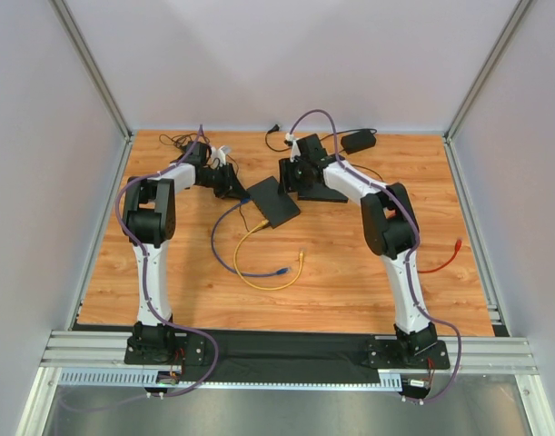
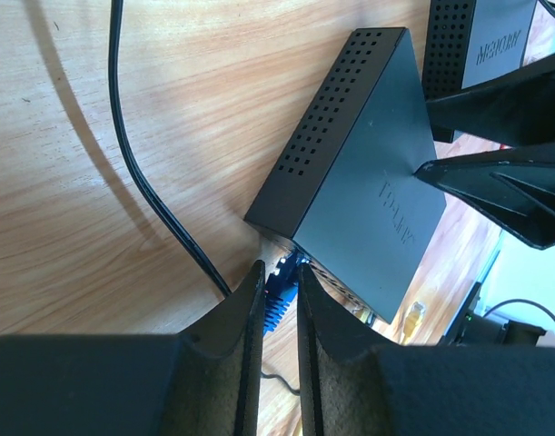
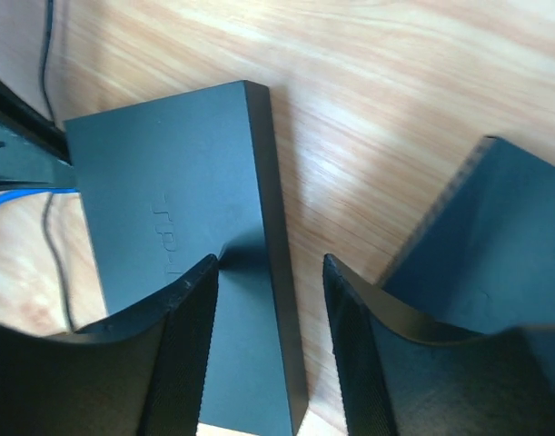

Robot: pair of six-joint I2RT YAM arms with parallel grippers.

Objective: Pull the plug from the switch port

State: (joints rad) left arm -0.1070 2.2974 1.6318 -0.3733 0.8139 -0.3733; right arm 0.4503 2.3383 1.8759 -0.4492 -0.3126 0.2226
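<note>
Left claw pinched narrow on the blue plug, seated in the left-near face of the switch, plug axis pointing out toward that claw; right claw wide, straddling its far-right edge

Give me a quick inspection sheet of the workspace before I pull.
Surface: light-brown wooden tabletop.
Job's things: black vented switch box; blue plug at its port side.
Clutter: second black box; black power adapter.
Hands: left hand shut on the blue plug; right hand open over the switch box's edge.
Cables: blue cable, yellow cable, red cable, thin black cord.
Surroundings: grey walls, aluminium frame.
</note>
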